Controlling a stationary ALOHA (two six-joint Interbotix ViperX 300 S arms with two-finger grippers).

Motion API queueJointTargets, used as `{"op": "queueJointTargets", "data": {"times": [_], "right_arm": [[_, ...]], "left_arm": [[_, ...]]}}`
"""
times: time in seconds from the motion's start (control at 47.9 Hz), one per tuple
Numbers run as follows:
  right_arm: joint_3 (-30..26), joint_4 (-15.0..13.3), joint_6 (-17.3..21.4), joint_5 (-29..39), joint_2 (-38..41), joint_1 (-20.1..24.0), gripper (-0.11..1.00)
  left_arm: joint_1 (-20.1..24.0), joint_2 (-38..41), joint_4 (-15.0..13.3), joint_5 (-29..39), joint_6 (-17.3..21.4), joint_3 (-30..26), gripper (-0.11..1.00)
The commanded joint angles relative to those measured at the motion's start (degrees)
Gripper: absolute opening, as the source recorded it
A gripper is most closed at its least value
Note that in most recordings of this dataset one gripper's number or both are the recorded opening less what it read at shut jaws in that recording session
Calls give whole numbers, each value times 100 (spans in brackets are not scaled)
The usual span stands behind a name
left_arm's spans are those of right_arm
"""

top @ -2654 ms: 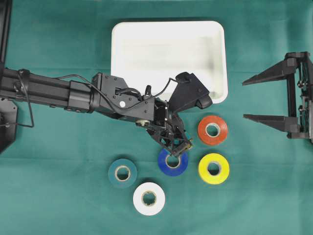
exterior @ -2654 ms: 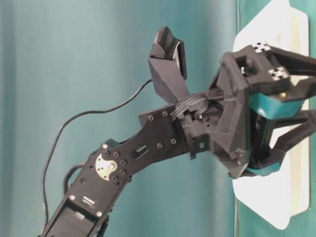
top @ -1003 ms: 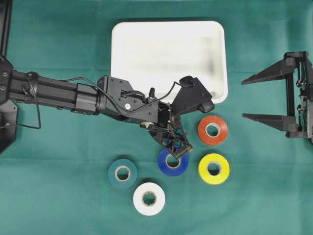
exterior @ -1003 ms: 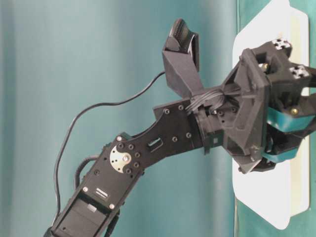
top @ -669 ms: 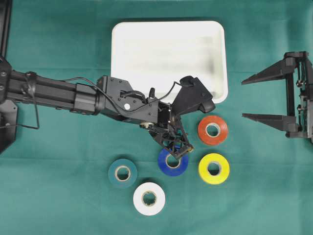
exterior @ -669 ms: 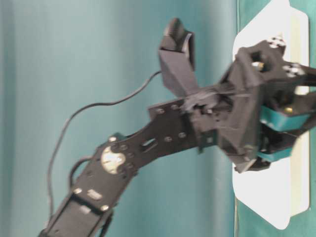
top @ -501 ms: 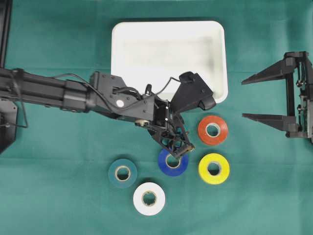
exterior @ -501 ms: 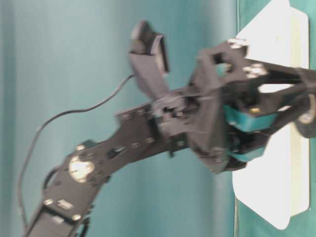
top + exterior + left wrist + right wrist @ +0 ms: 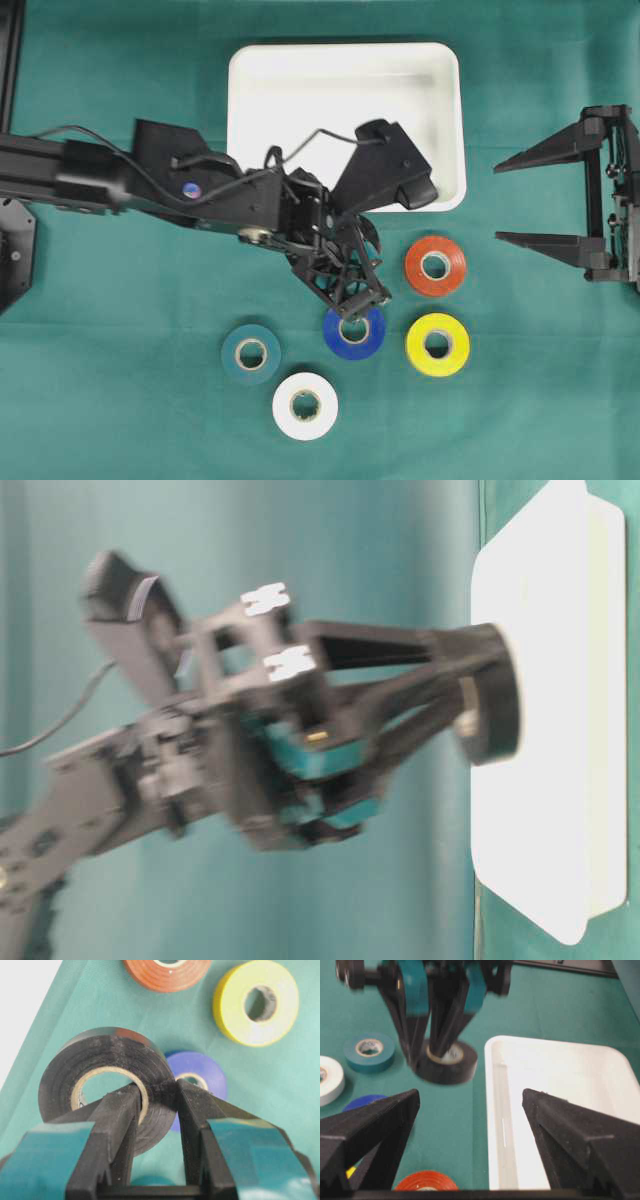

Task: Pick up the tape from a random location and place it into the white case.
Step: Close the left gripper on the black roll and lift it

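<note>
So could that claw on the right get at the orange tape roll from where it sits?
Probably yes: the right claw is open and empty, and the orange tape roll lies uncovered nearest it.

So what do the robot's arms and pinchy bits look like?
Both arms are black. The left arm is a chain of boxy black segments with visible screws and a thin black cable looping along it. Its end effector has two flat black fingers wrapped in teal tape. The right end effector has two long, pointed black fingers.
</note>
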Motion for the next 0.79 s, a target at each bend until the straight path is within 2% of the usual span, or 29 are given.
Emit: {"op": "queueJointTargets", "data": {"times": [0.0,0.272,0.522,0.773], "right_arm": [[-132,-18,9,-44,26,-9,93],[-141,-9,9,-44,26,-9,93],[-149,-9,9,-44,26,-9,93],[-149,-9,9,-70,26,-9,93]], "left_arm": [[-35,-369,62,220,18,-255,18],[-114,-712,70,686,343,-747,18],[-132,-756,70,1380,378,-1222,18],[-176,-765,123,1485,378,-1336,18]]}}
